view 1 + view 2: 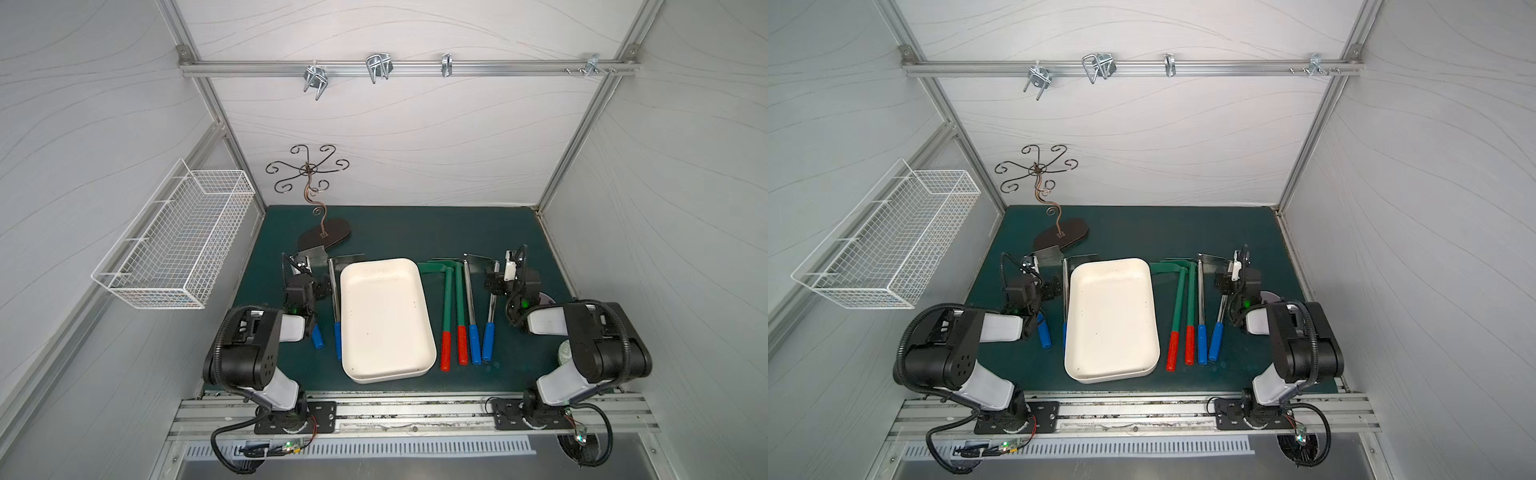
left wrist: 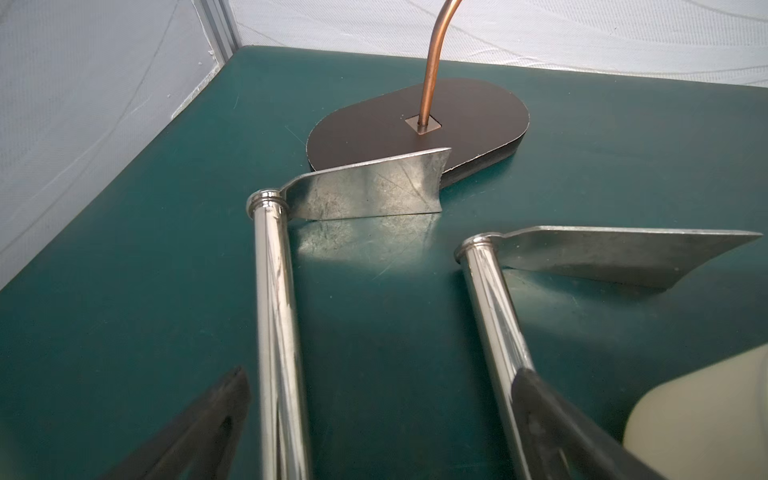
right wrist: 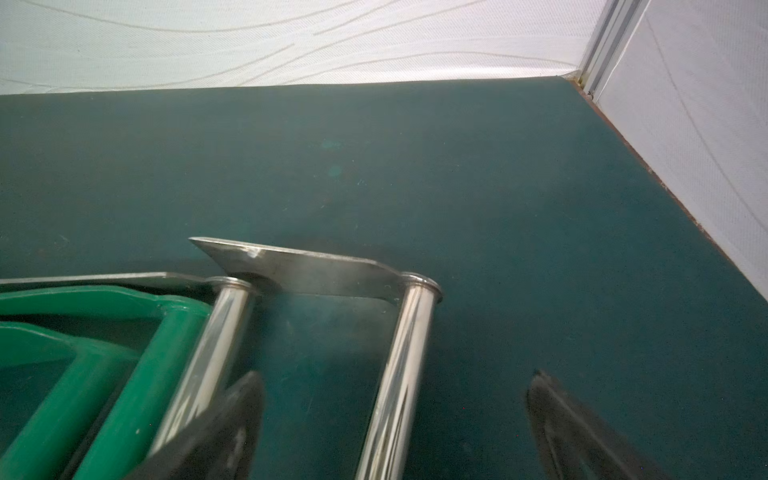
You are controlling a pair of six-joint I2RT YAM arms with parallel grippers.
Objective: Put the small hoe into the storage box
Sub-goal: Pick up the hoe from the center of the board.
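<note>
Two chrome, blue-gripped small hoes [image 1: 334, 291] lie left of the smooth cream storage box [image 1: 386, 320], one hugging its wall. Green hoes [image 1: 447, 299] and more chrome hoes [image 1: 469, 291] lie to its right. Left gripper [image 2: 379, 372] and right gripper [image 3: 397, 374] gape wide, each spread over a chrome shaft.

Green table [image 1: 415, 232]: storage box [image 1: 384, 320], hoes [image 1: 469, 299], stand [image 1: 328, 237]
</note>
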